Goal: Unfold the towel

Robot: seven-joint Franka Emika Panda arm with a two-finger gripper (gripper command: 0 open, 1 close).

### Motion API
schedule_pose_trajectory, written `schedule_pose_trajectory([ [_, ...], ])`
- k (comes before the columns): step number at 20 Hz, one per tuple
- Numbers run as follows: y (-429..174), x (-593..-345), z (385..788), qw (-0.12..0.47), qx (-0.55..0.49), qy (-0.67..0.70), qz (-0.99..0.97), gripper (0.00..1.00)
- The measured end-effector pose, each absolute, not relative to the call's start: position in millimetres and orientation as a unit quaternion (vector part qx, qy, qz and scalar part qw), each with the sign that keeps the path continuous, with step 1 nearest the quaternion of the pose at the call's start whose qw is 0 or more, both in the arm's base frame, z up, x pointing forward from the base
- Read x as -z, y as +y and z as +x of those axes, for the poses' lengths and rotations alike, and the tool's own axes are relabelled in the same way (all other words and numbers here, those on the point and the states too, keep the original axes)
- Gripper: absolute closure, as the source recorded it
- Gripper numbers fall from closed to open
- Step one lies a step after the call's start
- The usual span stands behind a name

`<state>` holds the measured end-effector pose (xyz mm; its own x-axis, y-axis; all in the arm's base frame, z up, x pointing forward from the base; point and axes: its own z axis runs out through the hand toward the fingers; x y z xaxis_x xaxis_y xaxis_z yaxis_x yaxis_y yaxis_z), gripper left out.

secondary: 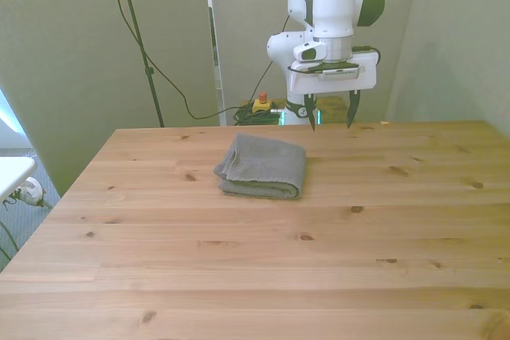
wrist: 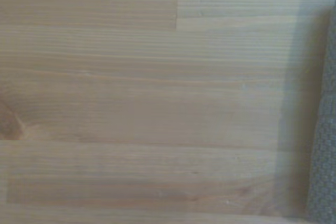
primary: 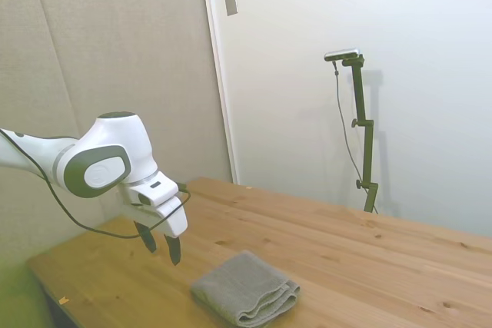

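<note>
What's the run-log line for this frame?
towel: folded, on table | gripper: open, above table, beside towel, no contact | unfold: not started

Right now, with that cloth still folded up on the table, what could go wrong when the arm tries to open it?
1. The towel lies in several stacked layers, so the tool might pinch the whole bundle and only drag it.
2. The open tool hangs above bare wood beside the towel, so a straight descent would likely miss the cloth.
3. The table looks smooth, so the towel may slide rather than unfold.

White rounded arm point(primary: 108, 160), grey joint caps, black cable point(primary: 69, 209).
</note>
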<state>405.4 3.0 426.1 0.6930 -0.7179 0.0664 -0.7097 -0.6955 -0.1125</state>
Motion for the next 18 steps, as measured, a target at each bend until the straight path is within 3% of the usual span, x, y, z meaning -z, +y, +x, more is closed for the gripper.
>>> schedule_pose_trajectory([
  [6, -15, -440, 409, 0.040, 0.068, 0.421, -0.904, 0.00],
  [13, -121, -470, 378, 0.060, 0.067, 0.502, -0.860, 0.00],
  [18, -204, -452, 353, 0.076, 0.067, 0.527, -0.844, 0.00],
])
